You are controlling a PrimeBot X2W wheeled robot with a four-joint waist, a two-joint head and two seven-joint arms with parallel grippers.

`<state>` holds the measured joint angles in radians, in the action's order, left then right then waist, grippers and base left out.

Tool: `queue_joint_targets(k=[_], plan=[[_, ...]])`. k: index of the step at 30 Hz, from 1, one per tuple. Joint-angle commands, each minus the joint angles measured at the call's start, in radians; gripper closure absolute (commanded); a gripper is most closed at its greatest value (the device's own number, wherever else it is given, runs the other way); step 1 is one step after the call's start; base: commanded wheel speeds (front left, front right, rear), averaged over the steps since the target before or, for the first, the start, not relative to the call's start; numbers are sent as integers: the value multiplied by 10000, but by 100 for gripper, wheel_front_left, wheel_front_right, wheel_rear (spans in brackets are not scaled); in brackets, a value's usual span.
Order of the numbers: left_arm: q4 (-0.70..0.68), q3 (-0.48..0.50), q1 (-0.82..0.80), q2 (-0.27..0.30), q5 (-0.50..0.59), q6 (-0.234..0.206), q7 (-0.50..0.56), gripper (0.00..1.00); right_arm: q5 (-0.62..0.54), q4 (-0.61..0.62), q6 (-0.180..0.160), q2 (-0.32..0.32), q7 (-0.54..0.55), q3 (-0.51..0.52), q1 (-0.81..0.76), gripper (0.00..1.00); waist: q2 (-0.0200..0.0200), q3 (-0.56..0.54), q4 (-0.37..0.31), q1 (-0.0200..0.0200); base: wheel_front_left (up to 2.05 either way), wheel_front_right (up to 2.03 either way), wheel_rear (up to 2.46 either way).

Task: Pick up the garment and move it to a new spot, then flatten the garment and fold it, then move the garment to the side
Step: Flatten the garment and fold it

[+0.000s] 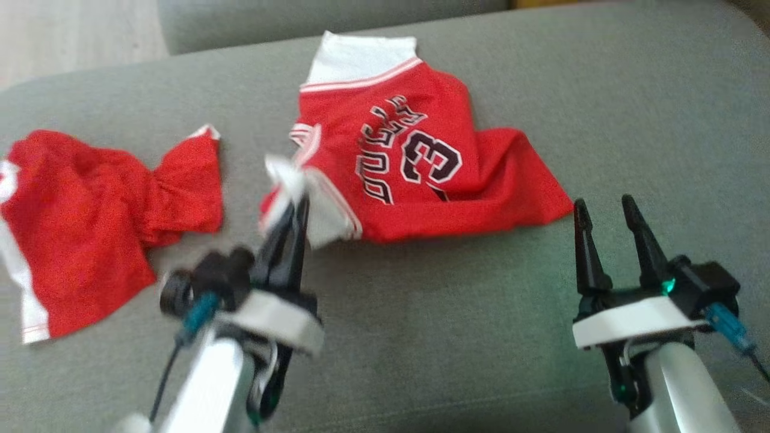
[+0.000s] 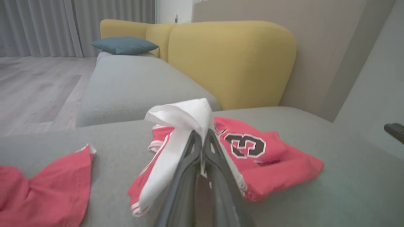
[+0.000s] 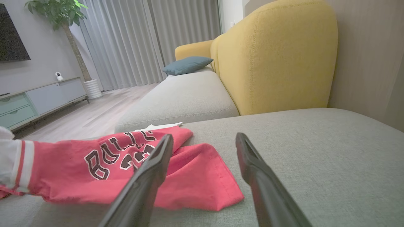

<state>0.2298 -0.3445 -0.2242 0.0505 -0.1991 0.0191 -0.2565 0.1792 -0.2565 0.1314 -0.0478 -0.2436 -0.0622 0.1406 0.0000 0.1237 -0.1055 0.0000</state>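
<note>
From the head view, a red basketball jersey (image 1: 415, 162) with white trim and the number 23 lies crumpled in the middle of a grey sofa seat (image 1: 421, 337). The left gripper (image 1: 298, 204) is squeezed tight on a white edge at the near left corner of the jersey. That corner is bunched up and lifted a little off the seat. The rest of the jersey lies on the seat. The right gripper (image 1: 604, 204) is near the right corner of the jersey, and its two fingers are spread apart with nothing between them. A pair of red shorts (image 1: 90, 222) lies in a heap on the left, apart from the jersey.

From the left wrist view, the two dark fingers press together, and the white cloth (image 2: 183, 116) sticks up between them and hangs down on the left. The red part with the number lies just behind. A yellow sofa back (image 2: 233, 60) stands behind the seat, and a blue pillow (image 2: 124, 45) lies on the next seat.

From the right wrist view, the two fingers stand wide apart above the seat. The left finger is in front of the red cloth, but I cannot tell if it touches. A plant (image 3: 56, 12) and a low cabinet (image 3: 38, 101) are far off on the left.
</note>
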Motion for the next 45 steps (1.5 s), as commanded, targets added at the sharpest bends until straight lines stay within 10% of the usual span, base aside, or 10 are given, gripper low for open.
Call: queue_joint_targets(k=[1, 11, 12, 13, 31, 45], plan=[[-392, 360, -90, 125, 72, -111, -52, 100, 30, 242, -7, -24, -101, -204, -27, 0, 0, -320, 313, 0, 0, 0, 0], [940, -398, 1849, 78, 529, -51, -52, 100, -72, -36, -7, -24, 61, -122, -482, 0, 0, -1162, 1038, 0, 0, 0, 0], [1184, -472, 1866, 71, 550, -98, -45, 67, -64, -38, -7, -24, 82, -127, -508, 0, 0, -1200, 1087, 0, 0, 0, 0], [1385, -527, 1846, 64, 581, -174, -45, 0, -56, -34, -7, -24, 100, -128, -533, 0, 0, -1228, 1139, 0, 0, 0, 0], [-901, 1118, 1805, 11, 125, -1581, -52, 0, 4, 63, -7, -24, 234, -5, -841, 0, 0, -1428, 1686, 0, 0, 0, 0], [-1543, 955, 2101, -1, -102, -1411, -52, 0, 258, -494, -7, -24, 587, 746, -570, 0, 0, -1021, 1764, 0, 0, 0, 0]])
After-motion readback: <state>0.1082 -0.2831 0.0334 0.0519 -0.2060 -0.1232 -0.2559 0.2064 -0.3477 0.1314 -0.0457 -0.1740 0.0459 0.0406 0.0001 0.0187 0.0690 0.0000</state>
